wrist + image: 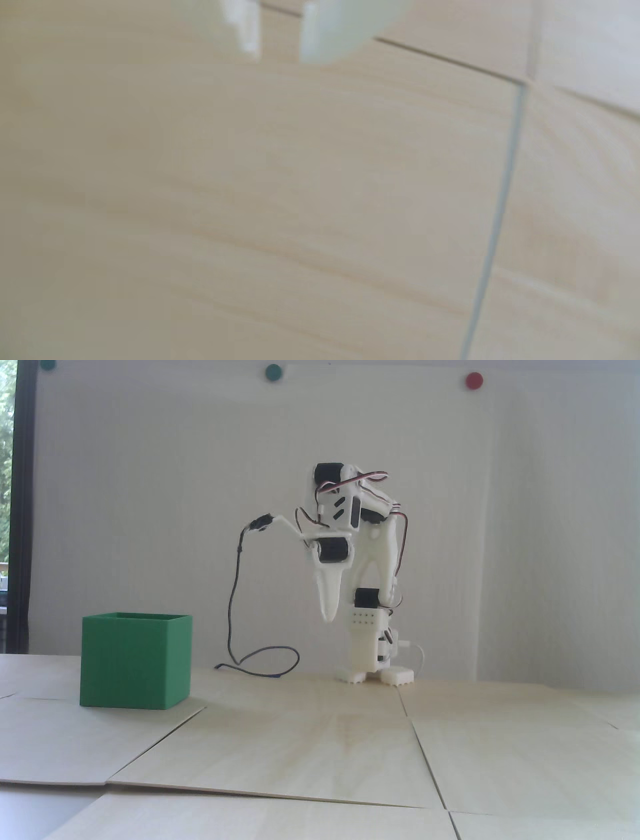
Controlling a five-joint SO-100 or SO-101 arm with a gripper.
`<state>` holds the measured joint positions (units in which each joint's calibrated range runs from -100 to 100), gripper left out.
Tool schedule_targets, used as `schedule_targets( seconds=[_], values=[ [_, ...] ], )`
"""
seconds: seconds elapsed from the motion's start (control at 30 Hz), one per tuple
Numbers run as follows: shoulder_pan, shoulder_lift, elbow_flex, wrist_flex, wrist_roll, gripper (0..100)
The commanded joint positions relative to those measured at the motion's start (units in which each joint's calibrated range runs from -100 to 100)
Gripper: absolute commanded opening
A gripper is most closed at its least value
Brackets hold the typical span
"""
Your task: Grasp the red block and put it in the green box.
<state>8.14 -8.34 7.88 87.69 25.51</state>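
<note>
in the fixed view, taking the green box [136, 662] as landmark: it sits at the left on the pale wooden panels of the table [310, 740], open top up, its base close to a panel edge that runs diagonally toward the front; left of the box lies a short strip of panel before the dark window frame [22, 510], in front of it a seam and a slightly raised panel lip, and to its right a wide bare stretch of wood reaching toward the arm's base [372, 672], crossed only by a dark cable [260, 665] that loops on the table against the white wall [150, 510]; the red block does not show in either view, so i cannot tell where it is; well right of the box the white arm [350, 525] stands folded, upper links bent over, with the gripper [329, 615] pointing straight down, its tip hanging above the table at about the height of the box's rim and clear of the box; in the wrist view, blurred, the fingers [315, 31] enter from the top edge fully closed, nothing held, over bare wood with a seam [498, 214] running down at the right
</note>
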Motion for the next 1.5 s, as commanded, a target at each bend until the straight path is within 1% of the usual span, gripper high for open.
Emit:
schedule_targets(
  seconds=[0.0, 0.1, 0.17, 0.23, 0.27, 0.3, 0.33, 0.4, 0.5, 0.57, 0.63, 0.73, 0.93, 1.17, 1.27, 1.37, 1.47],
  values=[
    [-1.1, -13.33, 7.56, -8.26, 19.26, 2],
    [-2.15, -21.07, 17.14, -12.14, 27.12, 2],
    [-2.31, -26.28, 23.09, -14.42, 29.46, 2],
    [-3.52, -33.7, 31.87, -18.97, 29.67, 2],
    [-3.68, -34.33, 32.67, -19.39, 29.67, 2],
    [-4.56, -39.23, 39.24, -23.61, 29.67, 2],
    [-4.72, -40.33, 40.84, -24.62, 29.67, 2],
    [-5.77, -45.7, 49.18, -29.93, 29.67, 2],
    [-6.73, -56.6, 65.32, -40.3, 29.88, 2],
    [-6.89, -62.76, 73.84, -44.77, 30.09, 2],
    [-9.63, -74.13, 85.64, -48.56, 29.78, 2],
    [-11.64, -79.26, 89.81, -48.14, 29.78, 2],
    [-15.26, -85.1, 90.79, -40.05, 29.67, 2],
    [-14.53, -85.34, 90.79, -23.02, 29.72, 2],
    [-14.53, -85.34, 90.79, -18.46, 29.72, 2],
    [-14.37, -85.34, 90.79, -16.44, 29.72, 2],
    [-11.24, -85.34, 90.79, -16.35, 29.78, 2]
  ],
)
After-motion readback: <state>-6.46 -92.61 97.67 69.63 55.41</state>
